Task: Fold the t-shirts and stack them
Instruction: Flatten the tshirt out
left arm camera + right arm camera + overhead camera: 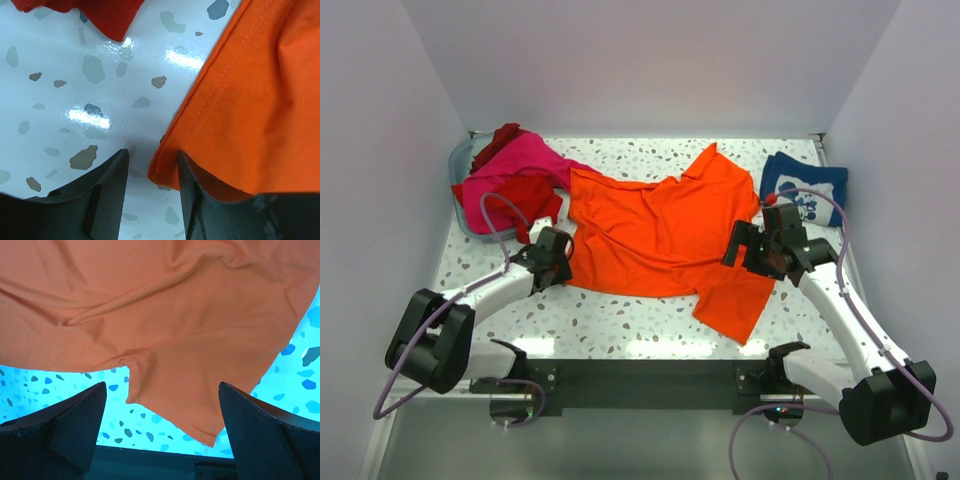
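A: The orange t-shirt is the biggest piece of cloth here. Where does it lie?

B: Spread open and wrinkled across the middle of the speckled tabletop, with one sleeve toward the far side and the other toward the near right.

A: And the other shirts?

B: A hot pink t-shirt and a red t-shirt are heaped at the far left, spilling out of a grey bin onto the tabletop. The pink one meets the orange shirt's far left edge. A darker red fold shows behind the pink, and I cannot tell whether it is a second red shirt. The navy t-shirt with white print lies folded in the far right corner, near the orange shirt's right edge.

A: So the count?

B: One orange, one pink, one navy, and one or perhaps two red.

A: The left arm?

B: The left end effector sits low at the orange shirt's near left corner. Its fingers stand a narrow gap apart, and the hemmed corner lies in that gap. One finger overlaps the cloth edge, but the fingers are not closed on it.

A: And the right?

B: The right end effector is at the shirt's right side by the near sleeve. Its fingers are spread wide and grip nothing, and its wrist view shows a flap of orange cloth between them.
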